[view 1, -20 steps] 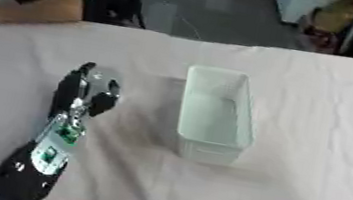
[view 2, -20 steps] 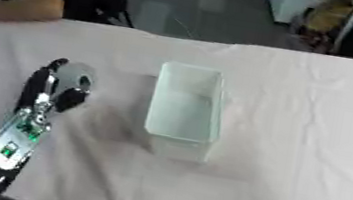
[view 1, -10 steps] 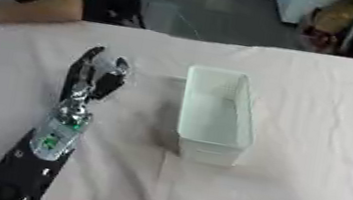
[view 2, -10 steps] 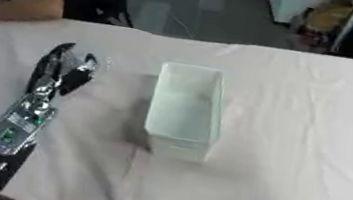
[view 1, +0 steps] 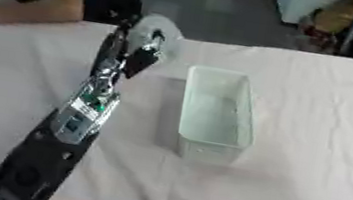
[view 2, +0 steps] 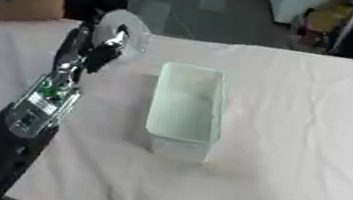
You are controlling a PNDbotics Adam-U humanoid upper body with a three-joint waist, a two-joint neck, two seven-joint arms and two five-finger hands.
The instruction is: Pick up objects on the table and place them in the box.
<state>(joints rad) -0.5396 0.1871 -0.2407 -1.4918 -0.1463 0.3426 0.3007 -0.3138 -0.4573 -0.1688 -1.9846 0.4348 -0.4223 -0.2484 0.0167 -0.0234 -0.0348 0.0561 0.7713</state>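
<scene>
Holding a pale round disc (view 1: pixel 157 34) in curled fingers, the left hand (view 1: pixel 131 52) sits at upper left of the frame. Right of it, the pale green box (view 1: pixel 216 112) stands on the white table (view 1: pixel 318 124).

Pale pink cloth (view 1: pixel 314 144) over the table. Beyond its far edge, dark grey floor (view 2: pixel 221 8). At the far right, a white cabinet (view 2: pixel 288 3) and blurred yellow clutter (view 1: pixel 345 10).

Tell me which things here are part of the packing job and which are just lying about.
Part of the job:
- left robot hand, fingers curled round a pale round object
- pale green box on the table

Lying about:
- clutter on the floor beyond the table
</scene>
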